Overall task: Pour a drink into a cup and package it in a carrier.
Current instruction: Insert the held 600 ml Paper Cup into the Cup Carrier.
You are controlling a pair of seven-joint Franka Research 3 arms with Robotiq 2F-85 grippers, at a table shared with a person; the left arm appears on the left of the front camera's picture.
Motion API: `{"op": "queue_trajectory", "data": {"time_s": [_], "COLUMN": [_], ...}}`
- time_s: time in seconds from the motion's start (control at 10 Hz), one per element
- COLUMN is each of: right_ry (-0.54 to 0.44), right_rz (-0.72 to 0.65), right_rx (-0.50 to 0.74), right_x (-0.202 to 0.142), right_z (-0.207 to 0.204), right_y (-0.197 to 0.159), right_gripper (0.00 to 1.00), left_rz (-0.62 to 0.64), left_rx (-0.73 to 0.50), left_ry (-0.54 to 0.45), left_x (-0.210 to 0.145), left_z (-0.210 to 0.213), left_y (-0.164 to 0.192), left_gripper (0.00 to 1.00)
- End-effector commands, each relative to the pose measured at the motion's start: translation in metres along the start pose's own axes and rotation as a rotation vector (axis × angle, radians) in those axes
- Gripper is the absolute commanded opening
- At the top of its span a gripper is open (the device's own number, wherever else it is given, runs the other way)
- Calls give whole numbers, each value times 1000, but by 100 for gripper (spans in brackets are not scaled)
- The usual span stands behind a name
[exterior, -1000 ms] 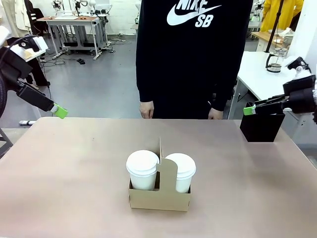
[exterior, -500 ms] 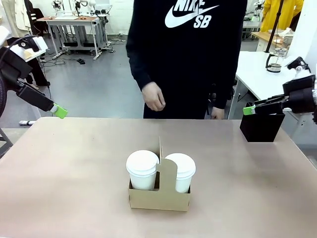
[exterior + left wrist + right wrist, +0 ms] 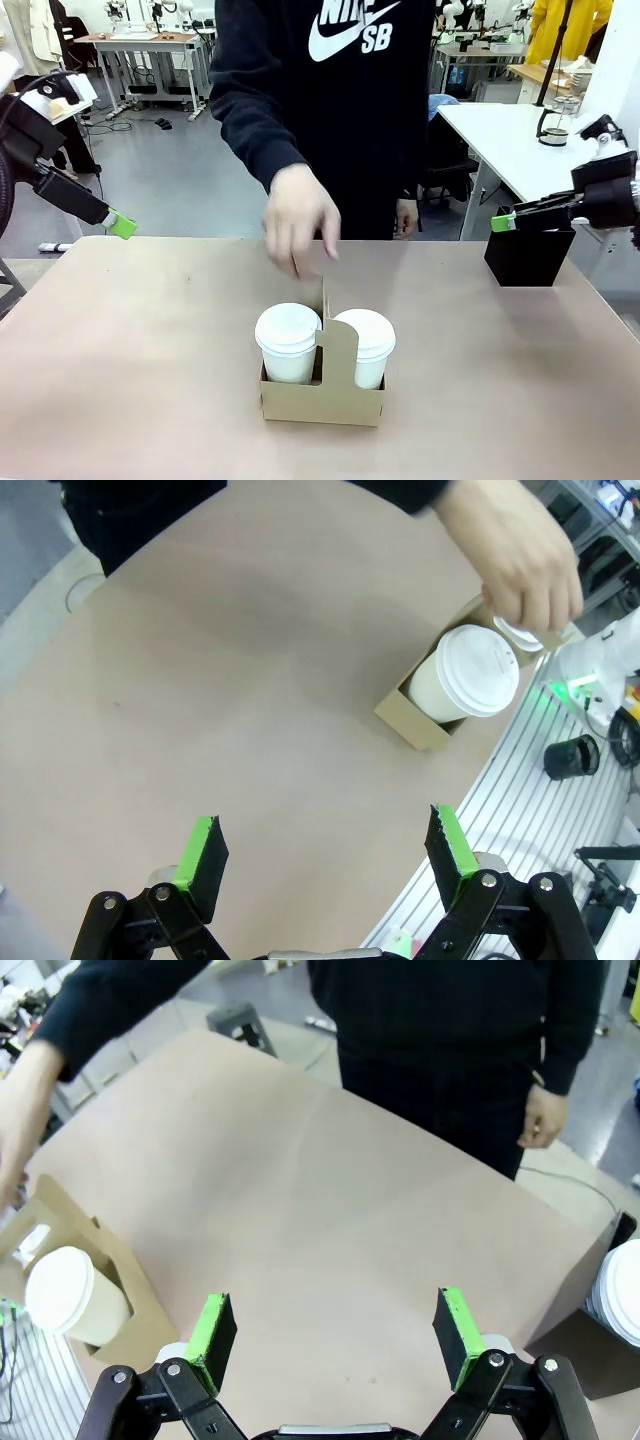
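a: figure, front view. the carrier (image 3: 322, 395) stands near the table's (image 3: 130, 350) middle, toward 6 o'clock, with two lidded white cups (image 3: 288, 342) seated one in each slot, either side of the upright handle. where is the drink?

b: no liquid can be seen; the lids hide the cups' contents. a person's hand (image 3: 297, 220) hangs just above the handle top, at 12 o'clock from the carrier, apparently reaching to lift it.

a: and the claws?

b: the left gripper (image 3: 120, 224) waits at 10 o'clock off the table's far left corner, released and holding nothing; the right gripper (image 3: 503, 221) waits at 2 o'clock beside the black box (image 3: 527, 256), likewise released and empty. the wrist views show each pair of green pads spread wide.

a: hazards from here?

b: judged only: a lift by the thin handle could tilt the tray if the cups weigh unequally, tipping a cup or loosening a lid. any arm motion toward the middle could meet the hand.
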State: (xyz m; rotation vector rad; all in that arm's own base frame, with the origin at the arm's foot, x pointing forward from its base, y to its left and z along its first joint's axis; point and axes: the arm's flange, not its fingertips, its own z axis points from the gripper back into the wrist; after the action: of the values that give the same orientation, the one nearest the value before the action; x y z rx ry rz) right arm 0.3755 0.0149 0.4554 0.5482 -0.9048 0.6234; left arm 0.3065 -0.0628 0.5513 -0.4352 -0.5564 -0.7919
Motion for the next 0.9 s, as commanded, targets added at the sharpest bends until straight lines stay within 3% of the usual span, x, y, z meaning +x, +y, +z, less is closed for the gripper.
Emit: {"op": "queue_trajectory", "data": {"time_s": [0.0,0.8], "right_ry": [-11,-11], "right_rz": [22,22], "right_rx": [-11,-11], "right_x": [0,0], "right_z": [-1,-1], "right_y": [-1,-1], "right_gripper": [100,100], "left_rz": [10,10], "left_rx": [9,9], "left_ry": [2,2], "left_x": [0,0], "left_z": [1,1], "left_y": [-1,-1], "left_gripper": [100,100]}}
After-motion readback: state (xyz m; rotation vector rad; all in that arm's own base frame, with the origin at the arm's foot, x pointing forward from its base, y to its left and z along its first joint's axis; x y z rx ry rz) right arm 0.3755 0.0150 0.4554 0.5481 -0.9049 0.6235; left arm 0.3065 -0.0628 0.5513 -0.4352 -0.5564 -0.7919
